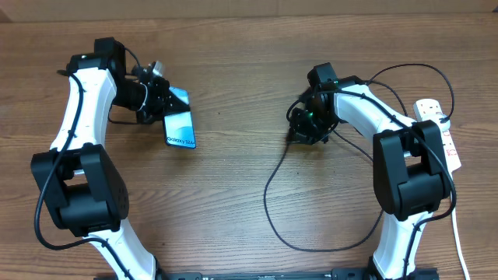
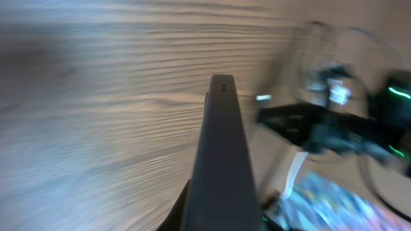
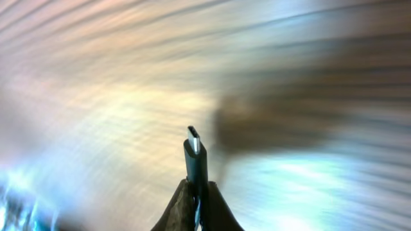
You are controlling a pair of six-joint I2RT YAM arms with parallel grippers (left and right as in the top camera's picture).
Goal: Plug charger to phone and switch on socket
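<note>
Wood-grain table (image 1: 233,62) lies under both arms. Nearest, the charger (image 1: 265,192) loops its thin black cable right of the phone (image 1: 180,126). The phone reads "Galaxy S24" and is clamped, tilted, in the left jaws. The right jaws pinch the connector tip (image 3: 196,159). Farthest right of the phone lies the white socket (image 1: 450,144).

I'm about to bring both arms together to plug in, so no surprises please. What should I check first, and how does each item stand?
1. Left claw shut on phone: ok.
2. Right claw shut on connector, metal tip sticking out: ok.
3. Connector in phone: not ok, far apart.
4. Tip lined up with phone's port: not ok.
5. Cable slack: ok, loose loop on table.
6. Power strip switched on: cannot tell.
</note>
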